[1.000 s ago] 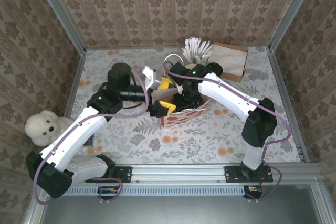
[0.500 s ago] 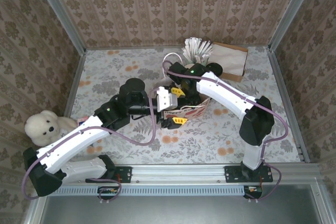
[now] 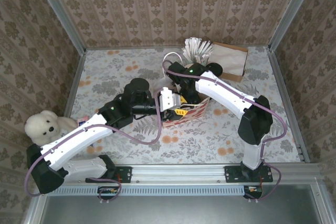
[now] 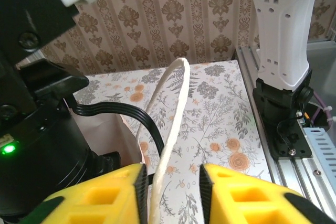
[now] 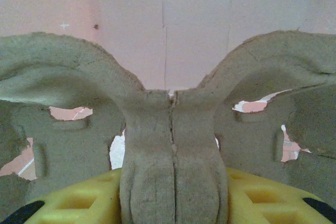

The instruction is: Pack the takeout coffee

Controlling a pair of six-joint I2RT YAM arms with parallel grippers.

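Left claw (image 4: 170, 174) is held apart around the white rope handle (image 4: 176, 108), not pinched yet. Right claw (image 5: 173, 182) is clamped on the pulp carrier (image 5: 173, 129) inside the pink bag (image 3: 193, 113). The takeout coffee can't be made out tbh. If that handle gets yanked, the bag could be tipped.

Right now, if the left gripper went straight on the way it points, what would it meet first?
The left gripper would meet the bag's white handle, which stands between its fingers.

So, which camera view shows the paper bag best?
Top external: it shows the paper bag upright, with its patterned front. Left wrist gives its white handle; right wrist, its pink inner wall.
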